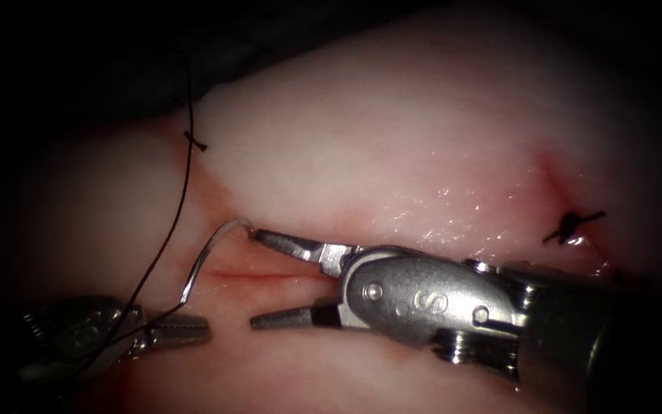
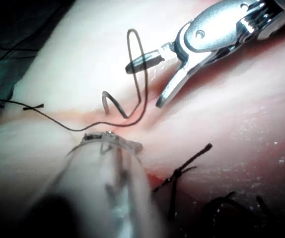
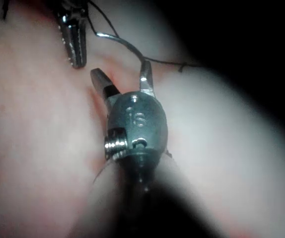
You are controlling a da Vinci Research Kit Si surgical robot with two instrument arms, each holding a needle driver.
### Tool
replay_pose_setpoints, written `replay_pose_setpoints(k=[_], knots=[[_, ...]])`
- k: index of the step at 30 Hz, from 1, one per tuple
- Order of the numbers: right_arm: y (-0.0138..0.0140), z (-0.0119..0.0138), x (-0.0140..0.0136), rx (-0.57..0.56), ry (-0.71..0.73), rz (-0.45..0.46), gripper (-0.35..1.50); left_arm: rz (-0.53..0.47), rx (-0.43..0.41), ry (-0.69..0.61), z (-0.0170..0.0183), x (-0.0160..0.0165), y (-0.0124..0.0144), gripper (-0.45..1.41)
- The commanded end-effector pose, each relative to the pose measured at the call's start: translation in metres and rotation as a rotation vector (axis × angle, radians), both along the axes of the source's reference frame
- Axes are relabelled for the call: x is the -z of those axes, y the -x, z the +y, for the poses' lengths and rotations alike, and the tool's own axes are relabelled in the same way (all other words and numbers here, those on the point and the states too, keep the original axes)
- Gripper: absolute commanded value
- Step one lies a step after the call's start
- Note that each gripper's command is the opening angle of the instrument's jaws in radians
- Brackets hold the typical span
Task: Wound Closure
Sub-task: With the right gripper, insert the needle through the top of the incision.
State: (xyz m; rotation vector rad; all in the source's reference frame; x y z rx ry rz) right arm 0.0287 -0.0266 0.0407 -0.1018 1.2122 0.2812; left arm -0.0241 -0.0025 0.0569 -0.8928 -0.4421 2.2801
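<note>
The curved needle (image 1: 207, 257) arcs over the left end of the cut (image 1: 270, 273) in the tissue (image 1: 423, 138). Its upper end touches the upper jaw of my right tool (image 1: 256, 279), whose jaws stand wide open, one on each side of the cut, holding nothing. The needle's lower end rests at the tissue; whether it sits in it I cannot tell. Dark thread (image 1: 172, 230) runs from there over my left tool (image 1: 199, 330), low and left of the cut, with its jaws shut on nothing. In the right wrist view the open right tool (image 3: 119, 70) meets the needle (image 3: 125, 45).
A tied stitch (image 1: 195, 142) with short cut ends sits on the far left part of the cut. Another knot (image 1: 572, 226) lies at the right, beside red fluid (image 1: 553, 180). The thread climbs out of view past the tissue's dark upper edge.
</note>
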Motion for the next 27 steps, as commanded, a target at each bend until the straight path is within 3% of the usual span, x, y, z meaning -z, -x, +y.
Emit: replay_pose_setpoints(k=[1,9,14,22,27], knots=[[-0.0014,0.0018,0.0011,0.000,0.035,0.004,1.21,-0.002,0.000,0.004,0.0009,-0.0004,0.0005,-0.45],[-0.0025,0.0026,0.0022,0.003,0.149,-0.055,1.20,-0.003,-0.001,0.004,0.0010,-0.0004,0.0004,-0.45],[-0.0034,0.0028,0.0014,0.017,0.275,-0.121,1.30,-0.003,-0.001,0.004,0.0010,-0.0004,0.0003,-0.45],[-0.0038,0.0032,-0.0007,0.077,0.355,-0.191,1.30,-0.004,-0.003,0.003,0.0010,-0.0004,0.0002,-0.45],[-0.0052,0.0021,-0.0018,0.106,0.394,-0.206,1.23,-0.004,-0.003,0.003,0.0009,-0.0004,0.0001,-0.45]])
